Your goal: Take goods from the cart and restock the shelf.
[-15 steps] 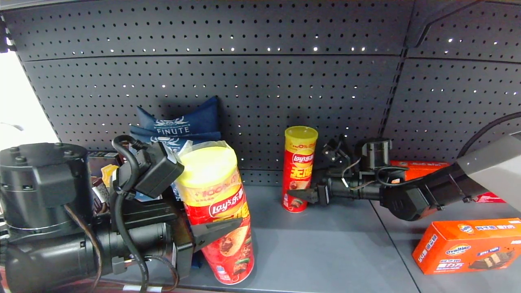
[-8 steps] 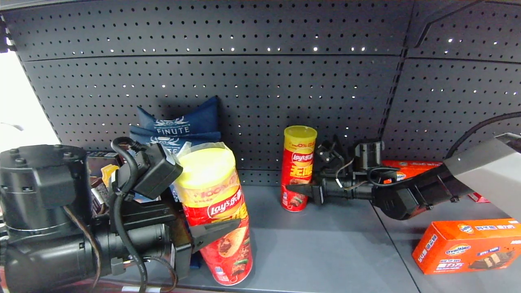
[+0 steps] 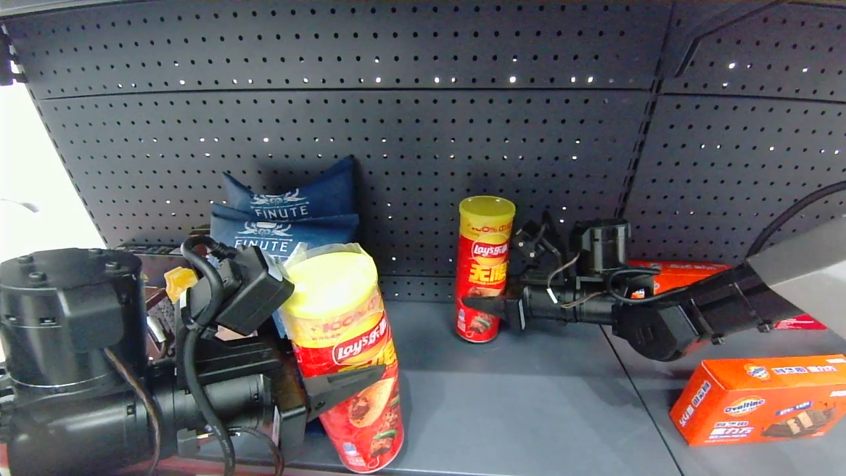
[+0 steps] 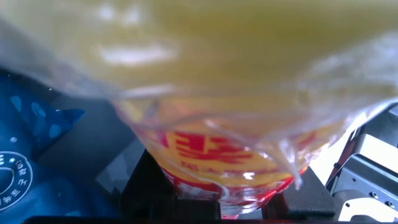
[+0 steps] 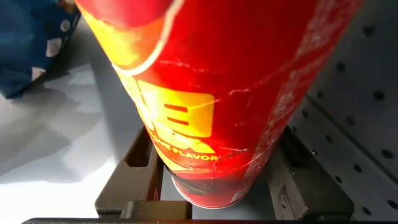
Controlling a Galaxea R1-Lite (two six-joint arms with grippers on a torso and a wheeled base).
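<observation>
A large red chips can with a yellow lid (image 3: pixel 344 344) stands slightly tilted at the shelf's front left, with my left gripper (image 3: pixel 350 390) shut around its lower half. In the left wrist view the same can (image 4: pixel 217 93) is very close, with clear wrap around its lid. A smaller red chips can (image 3: pixel 484 264) is upright at the back middle, close to the pegboard. My right gripper (image 3: pixel 479 309) is shut on its lower part, coming from the right. In the right wrist view this can (image 5: pixel 205 93) sits between the two fingers (image 5: pixel 134 168).
Dark blue bags (image 3: pixel 291 211) lean against the pegboard wall (image 3: pixel 396 132) behind the large can. An orange box (image 3: pixel 760 400) lies at the front right, another (image 3: pixel 674 274) behind the right arm. Bare grey shelf (image 3: pixel 529 410) lies between the two cans.
My left arm has sunk a little and shifted left with the large can. The right gripper has closed on the small can.
</observation>
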